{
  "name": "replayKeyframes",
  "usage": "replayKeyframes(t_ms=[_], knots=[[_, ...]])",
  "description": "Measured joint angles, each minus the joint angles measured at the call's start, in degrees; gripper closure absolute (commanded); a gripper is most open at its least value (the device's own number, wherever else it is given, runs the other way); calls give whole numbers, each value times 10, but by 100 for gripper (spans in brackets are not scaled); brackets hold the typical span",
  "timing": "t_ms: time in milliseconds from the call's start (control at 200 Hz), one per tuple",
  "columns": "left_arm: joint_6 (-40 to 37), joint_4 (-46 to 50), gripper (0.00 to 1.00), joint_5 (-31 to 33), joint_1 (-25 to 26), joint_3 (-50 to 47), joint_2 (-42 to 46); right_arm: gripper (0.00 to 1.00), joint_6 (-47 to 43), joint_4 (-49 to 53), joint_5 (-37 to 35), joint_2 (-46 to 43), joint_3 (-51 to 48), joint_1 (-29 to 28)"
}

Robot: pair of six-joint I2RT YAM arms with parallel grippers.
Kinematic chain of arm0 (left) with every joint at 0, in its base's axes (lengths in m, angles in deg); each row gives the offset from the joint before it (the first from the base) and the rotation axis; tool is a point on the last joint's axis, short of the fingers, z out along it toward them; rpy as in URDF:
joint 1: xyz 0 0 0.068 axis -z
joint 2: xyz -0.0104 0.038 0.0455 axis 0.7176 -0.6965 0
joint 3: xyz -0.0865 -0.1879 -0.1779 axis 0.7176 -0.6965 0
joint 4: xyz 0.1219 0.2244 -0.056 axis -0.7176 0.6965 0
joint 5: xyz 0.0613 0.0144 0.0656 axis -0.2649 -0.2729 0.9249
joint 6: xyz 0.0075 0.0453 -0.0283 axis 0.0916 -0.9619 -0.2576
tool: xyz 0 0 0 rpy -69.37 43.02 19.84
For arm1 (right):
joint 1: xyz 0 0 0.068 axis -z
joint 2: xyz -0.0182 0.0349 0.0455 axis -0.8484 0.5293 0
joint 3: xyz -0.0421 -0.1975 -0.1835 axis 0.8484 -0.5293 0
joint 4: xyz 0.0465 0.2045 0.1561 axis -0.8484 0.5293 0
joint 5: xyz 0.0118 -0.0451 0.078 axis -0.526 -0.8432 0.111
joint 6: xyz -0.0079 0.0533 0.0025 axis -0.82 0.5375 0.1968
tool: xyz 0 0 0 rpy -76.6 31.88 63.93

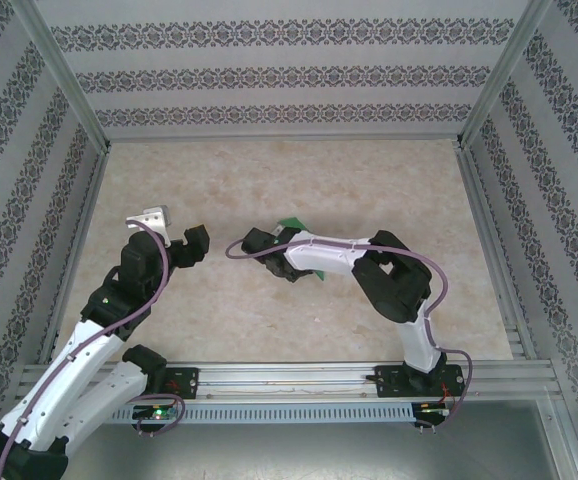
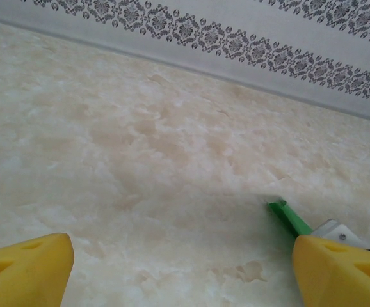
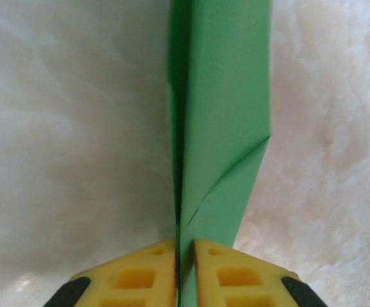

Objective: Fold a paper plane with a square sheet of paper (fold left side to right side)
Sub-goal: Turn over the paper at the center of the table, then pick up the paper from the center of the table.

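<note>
In the right wrist view the paper plane (image 3: 226, 109) is a slim bright green folded strip with a centre crease, running straight away from my right gripper (image 3: 185, 246) over the table. Its crease stands in the narrow gap between the yellow fingers (image 3: 134, 275), close against the left one. The gap looks slightly wider than the paper. From above, a green corner of the plane (image 1: 291, 224) pokes out behind the right wrist at mid-table. My left gripper (image 2: 180, 256) stands wide open over bare table, left of the plane, whose green tip (image 2: 287, 217) shows by its right fingertip.
The beige marbled table (image 1: 289, 180) is boxed in by patterned walls (image 1: 269, 75) at the back and both sides, with a metal rail (image 1: 289, 375) along the near edge. The left arm (image 1: 119, 300) reaches up from the near left corner.
</note>
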Motion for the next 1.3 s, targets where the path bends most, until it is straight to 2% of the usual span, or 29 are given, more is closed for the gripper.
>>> replayKeyframes(t_ms=[540,754,989,1079,1299], knots=[[0,9,9,-9,-10,11,-11,40,22,-12,102,-4,6,2],[-1,16,7,-26,-16,17,-25,26,25,-36,162,-61,-18,21],[-3,21,7,-46,-18,29,-40,6,28,-66,206,-141,-62,51],[-3,21,8,-55,-18,29,-54,2,24,-79,223,-177,-82,62],[-3,21,11,-97,-18,37,-116,2,24,-130,291,-275,-145,113]])
